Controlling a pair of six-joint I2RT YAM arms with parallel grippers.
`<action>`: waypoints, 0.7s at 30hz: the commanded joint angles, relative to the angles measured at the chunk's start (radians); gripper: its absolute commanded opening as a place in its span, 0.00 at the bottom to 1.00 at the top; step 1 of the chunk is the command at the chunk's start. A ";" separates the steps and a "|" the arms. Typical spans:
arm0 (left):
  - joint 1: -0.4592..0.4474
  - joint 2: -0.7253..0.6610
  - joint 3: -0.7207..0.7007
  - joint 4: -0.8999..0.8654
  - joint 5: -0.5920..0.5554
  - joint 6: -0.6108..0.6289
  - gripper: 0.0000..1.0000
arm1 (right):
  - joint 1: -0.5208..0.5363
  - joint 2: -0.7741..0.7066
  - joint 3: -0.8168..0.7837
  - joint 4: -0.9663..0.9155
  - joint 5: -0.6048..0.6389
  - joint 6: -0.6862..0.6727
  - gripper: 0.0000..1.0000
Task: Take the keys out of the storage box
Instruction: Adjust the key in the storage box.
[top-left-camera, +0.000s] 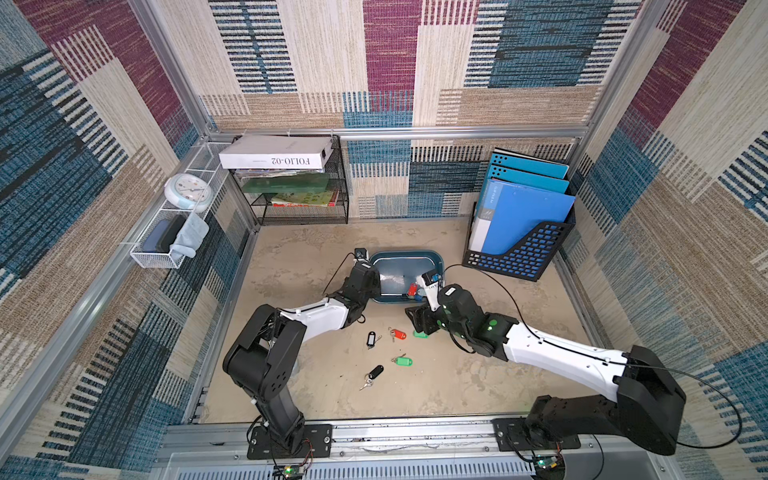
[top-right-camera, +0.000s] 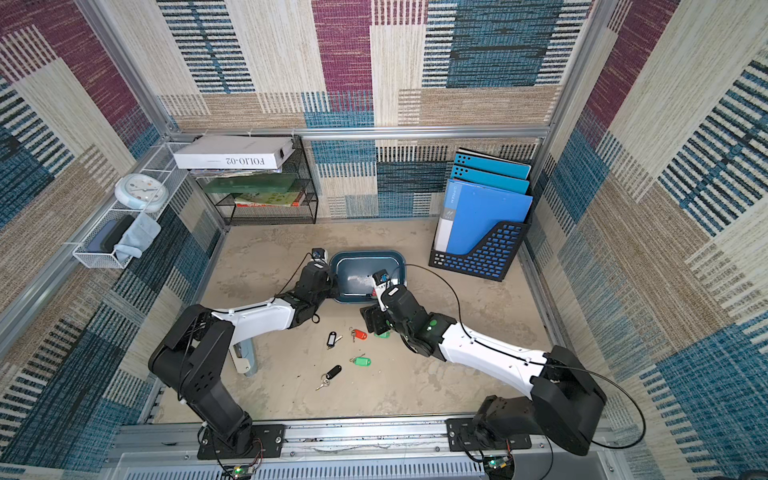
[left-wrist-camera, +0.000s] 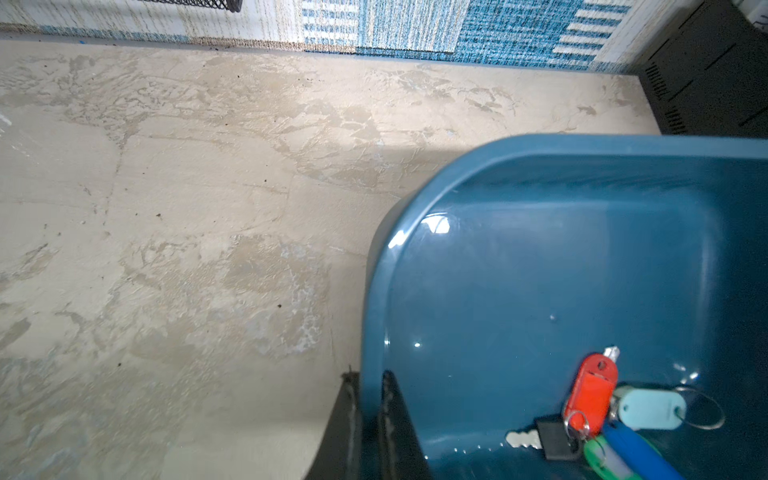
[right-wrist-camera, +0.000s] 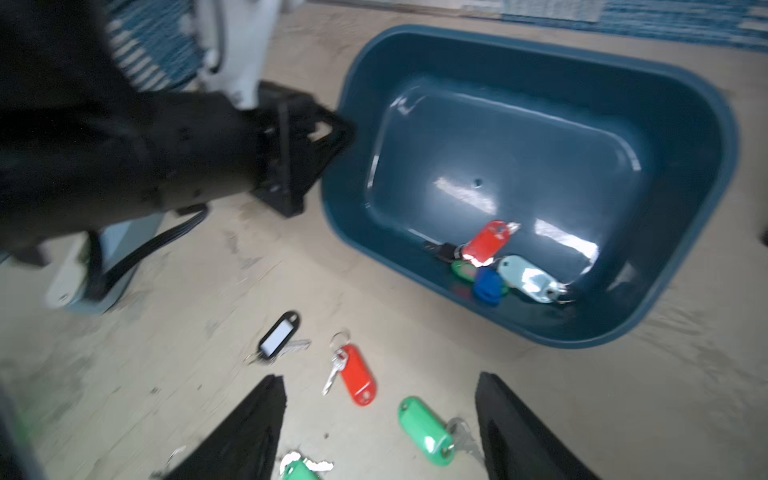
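Left gripper (left-wrist-camera: 369, 376) pinched onto the storage box (right-wrist-camera: 540, 70) rim. Right gripper (right-wrist-camera: 380, 378) spread wide, empty, hovering over a green-tagged key (right-wrist-camera: 424, 430) on the table (right-wrist-camera: 166, 374). Several keys (right-wrist-camera: 488, 241) sit in the box corner nearest the right arm.

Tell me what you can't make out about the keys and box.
- How many keys remain in the storage box: they overlap and blur in the right wrist view, run off the left wrist frame; the right arm mostly covers them in both top views.
- Left gripper at the box rim: fingers cut off by the left wrist frame.
- Tag labels: too small.
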 joint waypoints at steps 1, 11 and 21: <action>-0.007 -0.014 -0.006 0.057 0.000 0.029 0.00 | -0.023 0.119 0.098 -0.075 0.208 0.119 0.74; -0.017 -0.032 -0.030 0.084 -0.014 0.049 0.00 | -0.122 0.481 0.373 -0.163 0.067 0.169 0.69; -0.017 -0.028 -0.030 0.087 -0.023 0.051 0.00 | -0.123 0.608 0.461 -0.315 0.092 0.193 0.75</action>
